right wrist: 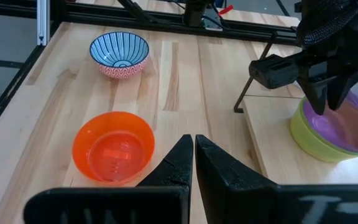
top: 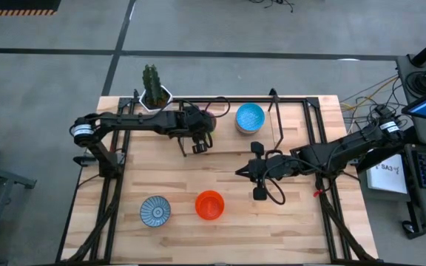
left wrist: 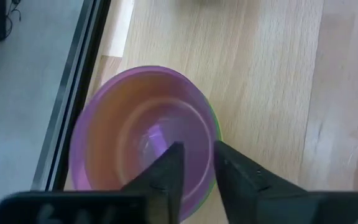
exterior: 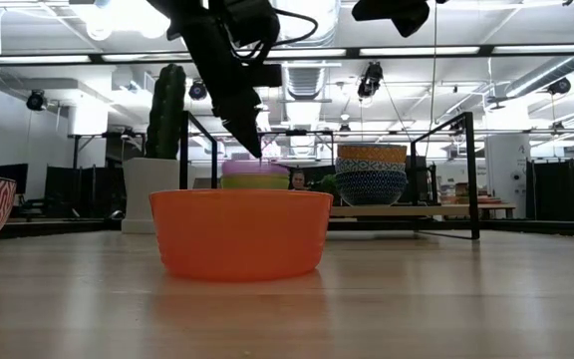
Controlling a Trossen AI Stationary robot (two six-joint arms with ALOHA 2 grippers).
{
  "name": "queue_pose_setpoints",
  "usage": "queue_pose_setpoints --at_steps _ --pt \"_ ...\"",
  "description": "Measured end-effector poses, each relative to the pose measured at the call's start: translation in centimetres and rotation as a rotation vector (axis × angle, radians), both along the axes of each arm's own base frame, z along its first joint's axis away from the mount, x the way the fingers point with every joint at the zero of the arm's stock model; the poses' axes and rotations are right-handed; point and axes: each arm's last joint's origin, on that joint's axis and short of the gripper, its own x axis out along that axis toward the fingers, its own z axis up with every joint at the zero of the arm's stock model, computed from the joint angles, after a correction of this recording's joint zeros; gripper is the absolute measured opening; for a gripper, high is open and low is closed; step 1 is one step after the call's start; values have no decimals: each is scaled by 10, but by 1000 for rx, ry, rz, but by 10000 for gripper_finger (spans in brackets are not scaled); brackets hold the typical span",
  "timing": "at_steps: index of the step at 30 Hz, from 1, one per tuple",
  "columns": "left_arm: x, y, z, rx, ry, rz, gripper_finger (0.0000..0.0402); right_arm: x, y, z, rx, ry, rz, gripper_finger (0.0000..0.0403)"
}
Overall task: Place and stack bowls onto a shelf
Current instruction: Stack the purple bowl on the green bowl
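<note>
A purple bowl (left wrist: 135, 130) sits nested in a green bowl (right wrist: 309, 140) on the light-wood shelf (right wrist: 272, 127) at the table's far side. My left gripper (left wrist: 197, 163) hangs over the purple bowl with its fingers parted astride the rim, pointing steeply down. A second stack of bowls (top: 250, 118), blue inside, stands farther right on the shelf. An orange bowl (top: 209, 205) and a white bowl with a blue radial pattern (top: 154, 210) rest on the tabletop near the front. My right gripper (right wrist: 193, 152) hovers shut above the table's middle, holding nothing. My left gripper has one finger (left wrist: 166, 171) inside the purple bowl and the other (left wrist: 238, 174) outside it, the rim (left wrist: 211, 146) passing between them. They come slanting down from the table's left. Whether either finger touches the rim, I cannot tell. The bowl rests in the green bowl.
A white pot with a cactus (top: 154, 92) stands at the far left corner beside the shelf. Black frame rails (top: 316, 125) run along the table's edges. Bare tabletop lies between the shelf and the two front bowls.
</note>
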Motion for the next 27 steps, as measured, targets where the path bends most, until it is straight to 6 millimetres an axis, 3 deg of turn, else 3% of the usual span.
queue_pose_setpoints --at_steps 8,12,17,22,27 --pt "-15 -12 24 -13 -46 14 137 1 0 1 35 -11 -17 9" --pt "-31 -34 49 -24 -127 -14 147 1 0 -1 122 -16 -73 9" --pt "-59 -72 69 -24 -295 -132 148 12 4 -26 210 43 -138 9" --pt "-95 -105 69 -47 -454 -261 149 26 9 -44 265 98 -193 9" --pt "-124 -122 65 -2 -562 -416 149 50 6 -37 279 79 -220 13"
